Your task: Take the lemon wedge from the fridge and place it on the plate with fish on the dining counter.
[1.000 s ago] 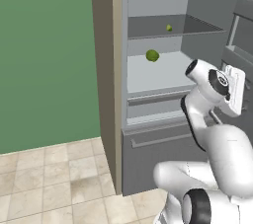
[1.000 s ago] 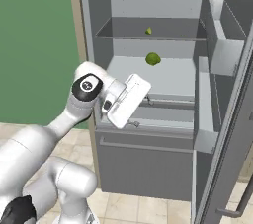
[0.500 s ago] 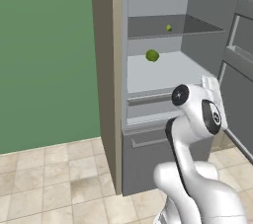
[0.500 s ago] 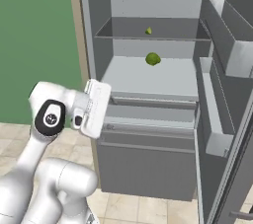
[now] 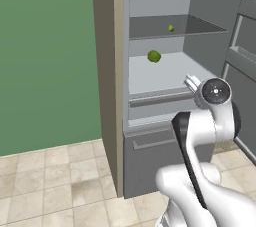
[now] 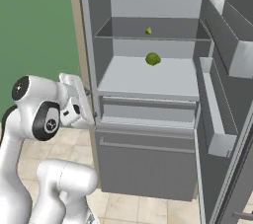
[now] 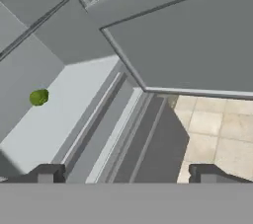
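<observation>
1. Fridge [image 6: 148,149] — door open, pale shelves showing.
2. Lemon wedge [image 6: 148,31] — on the upper shelf, towards the front.
3. Green fruit [image 6: 153,59] — on the shelf below.
4. Gripper [image 7: 126,171] — jaws spread wide, holding nothing, outside the fridge front.

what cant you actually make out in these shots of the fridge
- lemon wedge on the upper shelf: too small in both base views to show its shape.
- fridge bottom drawer: closed, contents hidden.
- fridge door: cut off by the right edge in both base views.
- round green fruit: a small blob in the hand view.
</observation>
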Motion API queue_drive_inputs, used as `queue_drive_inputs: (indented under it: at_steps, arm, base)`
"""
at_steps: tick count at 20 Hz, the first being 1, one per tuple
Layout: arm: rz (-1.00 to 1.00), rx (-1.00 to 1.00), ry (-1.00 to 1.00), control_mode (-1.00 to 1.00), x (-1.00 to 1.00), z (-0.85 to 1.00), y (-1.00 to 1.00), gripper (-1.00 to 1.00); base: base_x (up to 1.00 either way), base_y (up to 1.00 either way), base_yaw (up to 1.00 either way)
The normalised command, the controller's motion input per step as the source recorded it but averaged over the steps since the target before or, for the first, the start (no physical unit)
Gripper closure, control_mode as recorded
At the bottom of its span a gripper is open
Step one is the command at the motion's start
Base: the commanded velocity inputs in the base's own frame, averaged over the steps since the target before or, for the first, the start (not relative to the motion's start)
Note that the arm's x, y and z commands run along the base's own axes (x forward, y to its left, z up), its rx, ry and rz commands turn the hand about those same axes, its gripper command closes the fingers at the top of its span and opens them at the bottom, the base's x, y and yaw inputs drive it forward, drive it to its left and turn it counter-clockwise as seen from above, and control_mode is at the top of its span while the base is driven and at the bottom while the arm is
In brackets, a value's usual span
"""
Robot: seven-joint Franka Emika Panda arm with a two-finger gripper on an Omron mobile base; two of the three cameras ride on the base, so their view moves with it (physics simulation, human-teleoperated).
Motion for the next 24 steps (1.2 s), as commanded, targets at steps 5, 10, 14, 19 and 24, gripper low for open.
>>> queue_drive_inputs:
  at_steps: [5, 10, 14, 19, 24]
  arm:
    - [0.72, 0.07, 0.28, -1.00, 0.01, 0.17, 0.38, -1.00]
    - [0.57, 0.10, 0.31, -1.00, 0.17, 0.01, 0.01, -1.00]
    - [0.21, 0.00, 0.50, -1.00, 0.29, 0.41, 0.06, -1.00]
    - [-0.14, -0.10, 0.46, -1.00, 0.34, 0.29, 0.09, -1.00]
    - [-0.02, 0.00, -0.01, -1.00, 0.00, 0.00, 0.00, -1.00]
  base:
    - [0.00, 0.00, 0.00]
    - [0.00, 0.00, 0.00]
    - [0.00, 0.00, 0.00]
    - [0.00, 0.00, 0.00]
    - [0.00, 0.00, 0.00]
